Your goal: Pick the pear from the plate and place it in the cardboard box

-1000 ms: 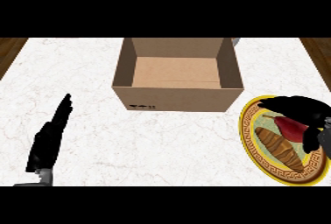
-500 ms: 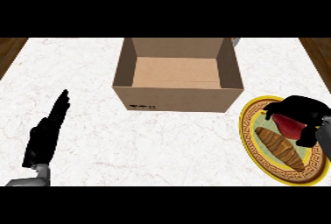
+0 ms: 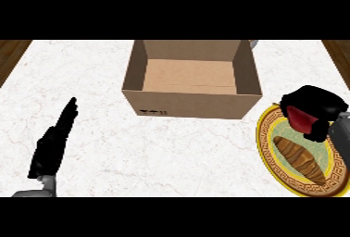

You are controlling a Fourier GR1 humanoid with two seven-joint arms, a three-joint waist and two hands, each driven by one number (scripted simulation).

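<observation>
A red pear (image 3: pixel 299 117) sits in the curl of my right hand (image 3: pixel 315 102), over the far part of a gold-rimmed plate (image 3: pixel 265 144) at the right edge of the counter. Black fingers hide most of the fruit. Whether it still touches the plate, I cannot tell. The open-topped cardboard box (image 3: pixel 191 104) stands empty at the middle back, its near right corner just left of the hand. My left hand (image 3: pixel 53 142) rests open at the lower left, fingers straight and pointing away, far from both box and plate.
A brown bread loaf (image 3: pixel 301 158) lies slantwise on the near half of the plate. A small grey object (image 3: pixel 253 44) peeks out behind the box's far right corner. The white marble counter (image 3: pixel 157 157) ends at dark wood on the left and right.
My right hand, closed round the pear, has shifted a little up and left toward the box. The left hand has barely moved.
</observation>
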